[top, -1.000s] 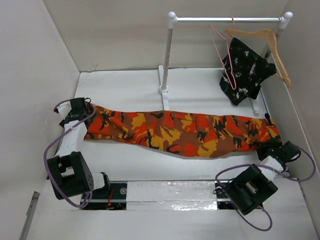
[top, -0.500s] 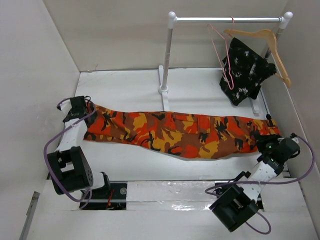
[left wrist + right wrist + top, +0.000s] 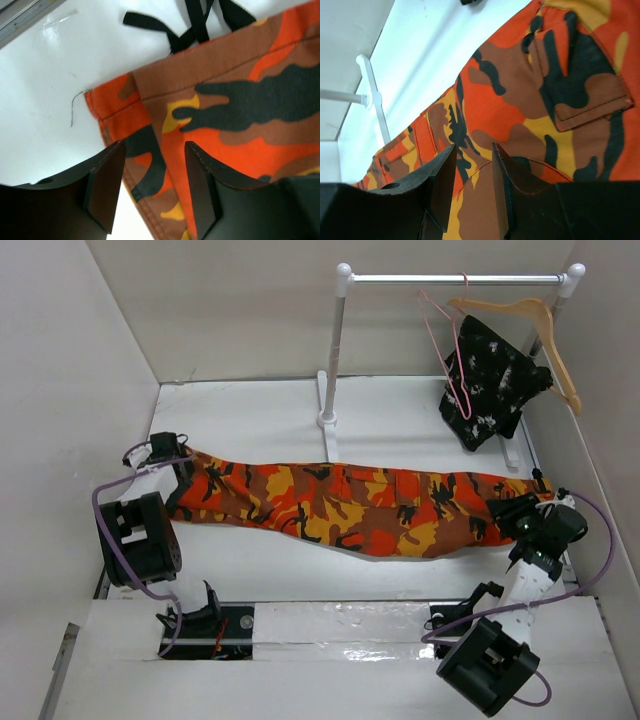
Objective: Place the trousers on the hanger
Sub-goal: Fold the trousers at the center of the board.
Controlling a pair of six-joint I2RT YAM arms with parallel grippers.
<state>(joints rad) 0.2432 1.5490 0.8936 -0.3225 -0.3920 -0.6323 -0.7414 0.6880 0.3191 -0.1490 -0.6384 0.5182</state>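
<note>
Seen from above, the fingertips of both pincers are hard to make out: the left ones sit under their own black wrist, and the right ones are dark against dark patches of cloth. Each wrist camera shows a cropped patch of fabric and some of its surroundings. The thin pink wire hanger (image 3: 448, 352) hangs by its hook from the white-posted metal clothes rail (image 3: 455, 279). Its lower part crosses a black white-speckled garment (image 3: 490, 380) draped on a light-brown wooden hanger (image 3: 540, 315), so its outline is hard to trace there.

The long orange, red, yellow and black camouflage trousers (image 3: 350, 505) lie flat on the white counter (image 3: 260, 415), well apart from the pink hanger. Their long axis runs left to right, dipping slightly toward the near edge at the right. Which end is the waist I cannot tell.

The left arm rises from its base to a bent elbow at the far left, and its forearm reaches away to the trousers' left end. The left pincer (image 3: 152, 190) stands partly open, with a stitched edge of the cloth lying flat under the gap and nothing gripped. Black webbing straps (image 3: 195, 25) lie just beyond that edge.

The right arm's elbow juts toward the near edge, and its forearm angles up to the trousers' right end. The right pincer (image 3: 472, 190) shows a narrower gap over the fabric near a pocket flap, with no cloth pinched.
</note>
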